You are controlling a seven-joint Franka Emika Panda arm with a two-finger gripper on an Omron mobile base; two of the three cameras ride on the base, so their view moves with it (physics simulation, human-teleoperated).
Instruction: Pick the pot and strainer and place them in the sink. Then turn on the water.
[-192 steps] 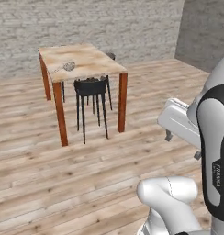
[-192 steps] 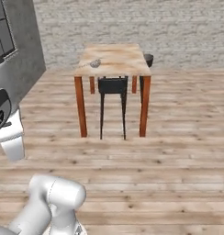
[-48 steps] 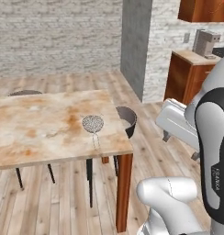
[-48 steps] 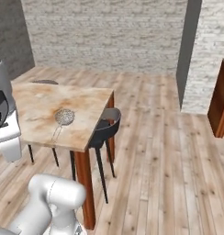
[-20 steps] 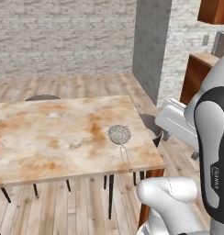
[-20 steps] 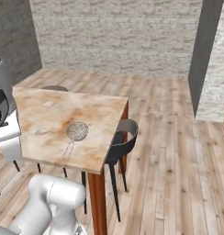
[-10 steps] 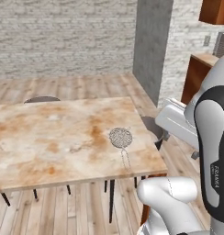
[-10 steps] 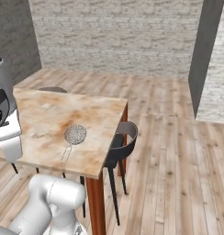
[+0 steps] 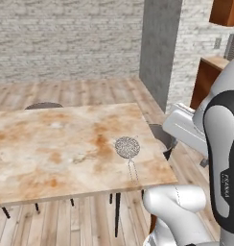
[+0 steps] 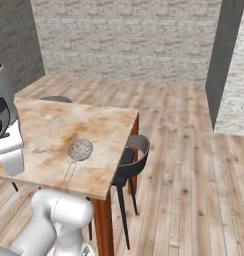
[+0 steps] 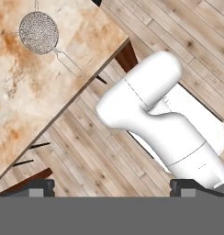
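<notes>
The end effector hangs near the base with its fingertips spread wide and empty, looking down past the desk edge, likely because no reach has begun. Farther out, the strainer lies flat on the desk's near right corner, mesh bowl away and thin handle pointing toward the robot, which should suit a grasp from this side; beyond the corner a dark chair sits tucked in
</notes>
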